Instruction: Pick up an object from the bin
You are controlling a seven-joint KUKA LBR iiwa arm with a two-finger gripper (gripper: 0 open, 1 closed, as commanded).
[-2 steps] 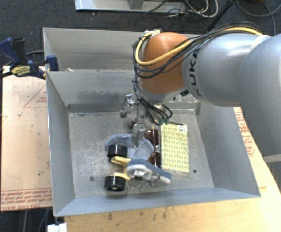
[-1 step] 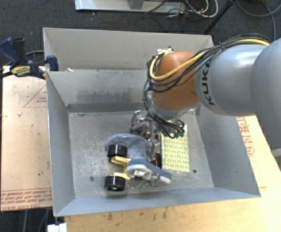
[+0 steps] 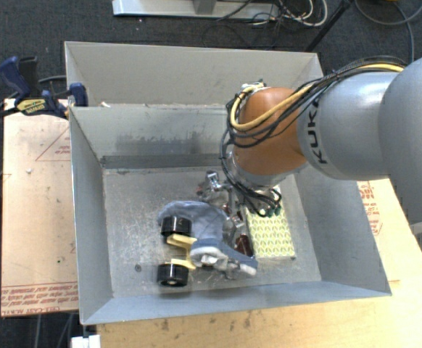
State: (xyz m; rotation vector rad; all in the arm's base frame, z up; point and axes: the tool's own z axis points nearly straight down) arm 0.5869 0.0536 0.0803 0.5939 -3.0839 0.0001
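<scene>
1. At six o'clock in the grey bin, closest to the camera, a black wheel marks the near end of a blue-grey plastic toy vehicle. A second black wheel sits farther back on the toy's nine o'clock side.
2. Just beyond, at the toy's three o'clock edge, the gripper hangs low over the bin floor. You cannot tell whether it is released or clenched, and nothing is visibly gripped.
3. A small brown piece lies at about four o'clock of the gripper, close beside the toy. What it is cannot be made out.
4. A flat green patterned card lies at three to four o'clock on the floor, just beside that cluster.
5. Farther back, toward one o'clock, the orange wrist cover and its yellow cables sit above the gripper and block your view of it.
6. The toy is the thing nearest the gripper, so it is the likely pick.
   - Centre on a narrow part of its body, away from the wheels, which may roll.
   - Keep off the brown piece and the card so that only one thing comes up.
   - Close firmly before lifting, and lift straight up.
</scene>
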